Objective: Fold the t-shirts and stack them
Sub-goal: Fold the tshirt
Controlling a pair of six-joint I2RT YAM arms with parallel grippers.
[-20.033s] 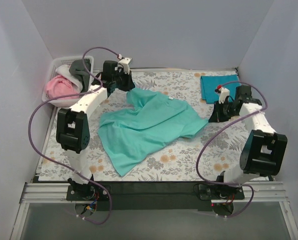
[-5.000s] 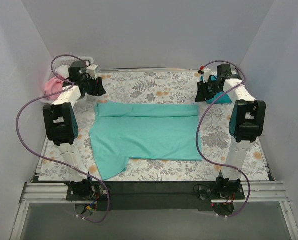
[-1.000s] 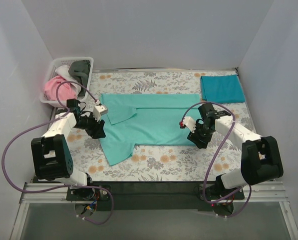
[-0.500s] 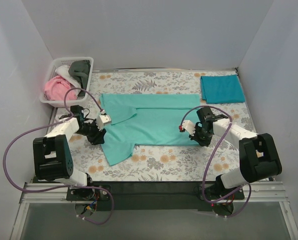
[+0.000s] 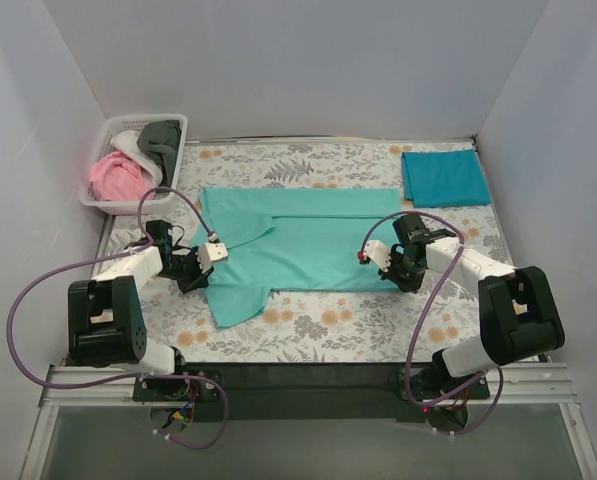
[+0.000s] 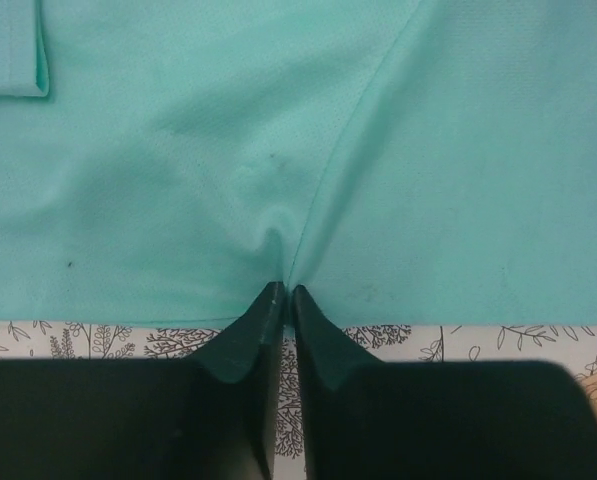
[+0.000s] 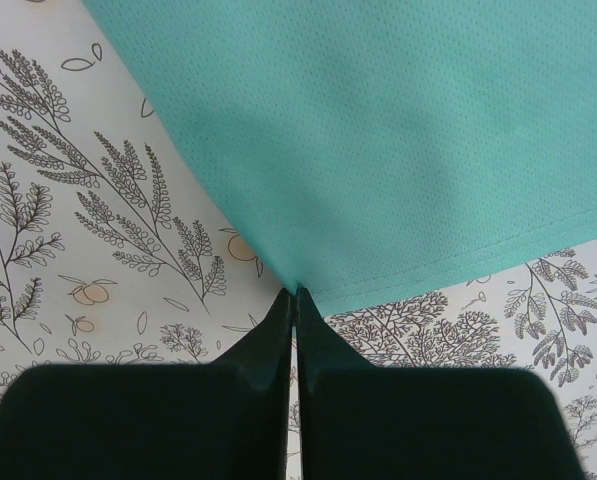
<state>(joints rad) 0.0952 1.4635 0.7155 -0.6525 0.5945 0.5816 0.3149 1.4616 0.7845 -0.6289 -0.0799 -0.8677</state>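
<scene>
Mint-turquoise t-shirt (image 5: 303, 240) at mid-table, now nipped at both near corners: at 8 o'clock by the left gripper (image 6: 281, 291), just slid in, jaws pinching the sleeve seam; at 4 o'clock by the right gripper (image 7: 296, 292), pinching the hem. Looks ready for folding.

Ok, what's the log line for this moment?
phase: pinching edges for a fold | left gripper: shut on mint t-shirt near edge | right gripper: shut on its corner | teal t-shirt: folded, far right
</scene>
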